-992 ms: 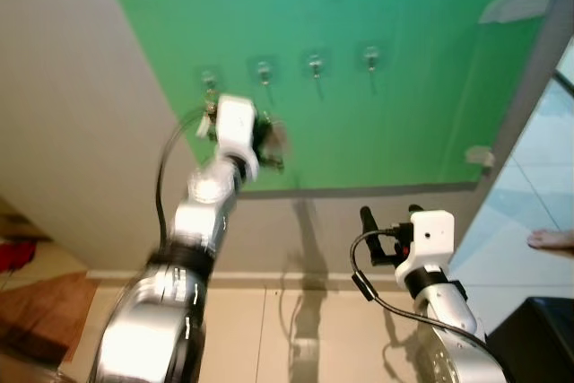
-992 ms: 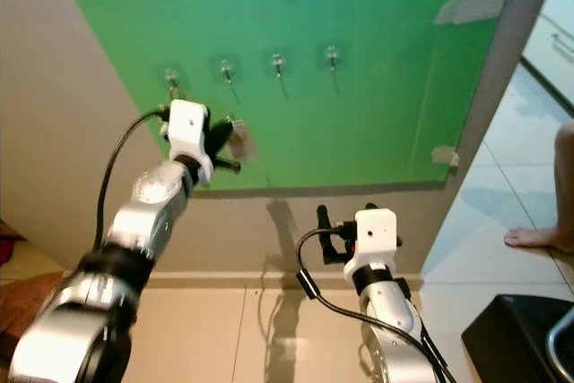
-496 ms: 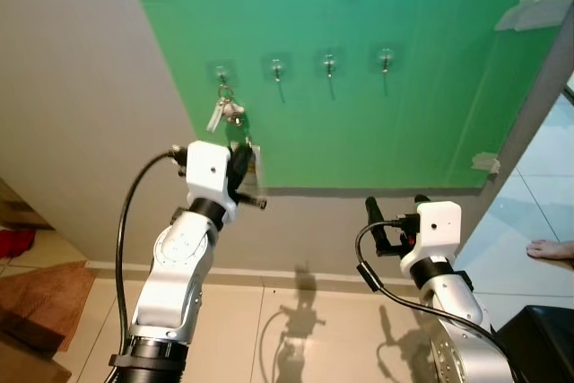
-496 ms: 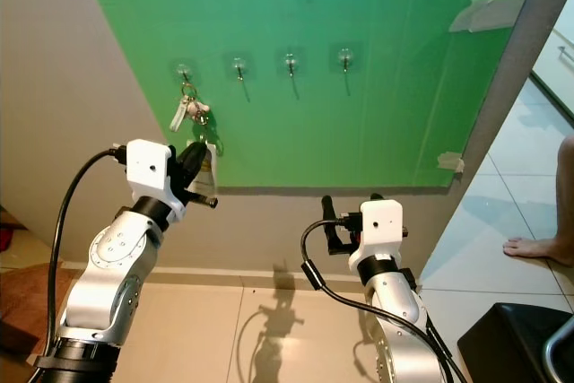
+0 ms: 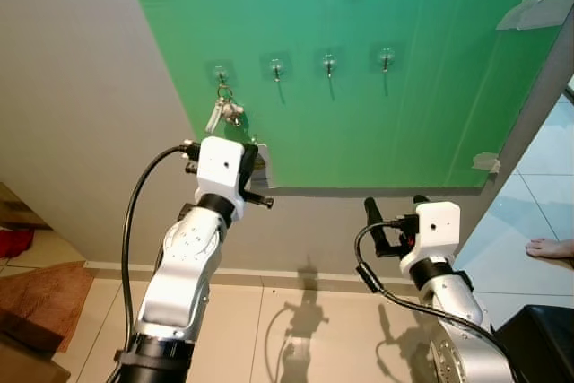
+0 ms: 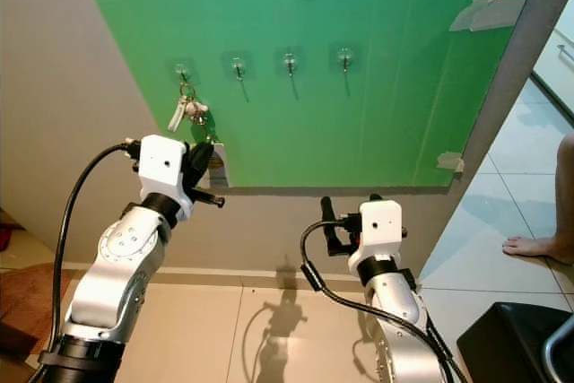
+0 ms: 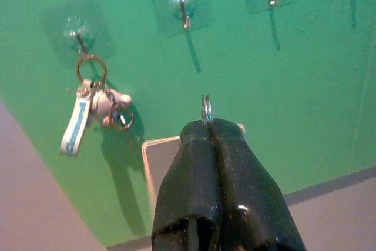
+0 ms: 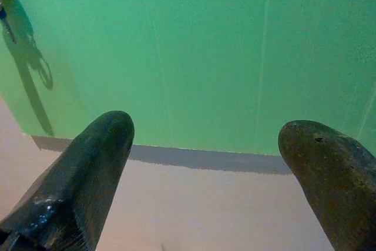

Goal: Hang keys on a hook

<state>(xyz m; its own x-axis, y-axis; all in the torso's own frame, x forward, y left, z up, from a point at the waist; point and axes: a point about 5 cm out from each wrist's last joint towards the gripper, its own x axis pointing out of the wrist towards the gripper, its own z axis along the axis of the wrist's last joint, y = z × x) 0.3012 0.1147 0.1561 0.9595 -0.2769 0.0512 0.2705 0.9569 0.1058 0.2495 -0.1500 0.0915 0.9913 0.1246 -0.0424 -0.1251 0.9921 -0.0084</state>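
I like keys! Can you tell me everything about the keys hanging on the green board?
The keys hang from the leftmost of four clear stick-on hooks on the green board. A brass-coloured ring loops over the hook; below it dangle a white strap with blue print, a pale lump and a smaller ring. They hang free, with nothing else touching them, and cast a shadow on the board.

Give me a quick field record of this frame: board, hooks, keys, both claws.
board: green board taped to the wall
hooks: four in a row; leftmost hook taken, other three bare
hung keys: key bunch on the leftmost hook
left claw: raised before the board, fingers shut on a key ring with a white tag
right claw: low, open, holding nothing
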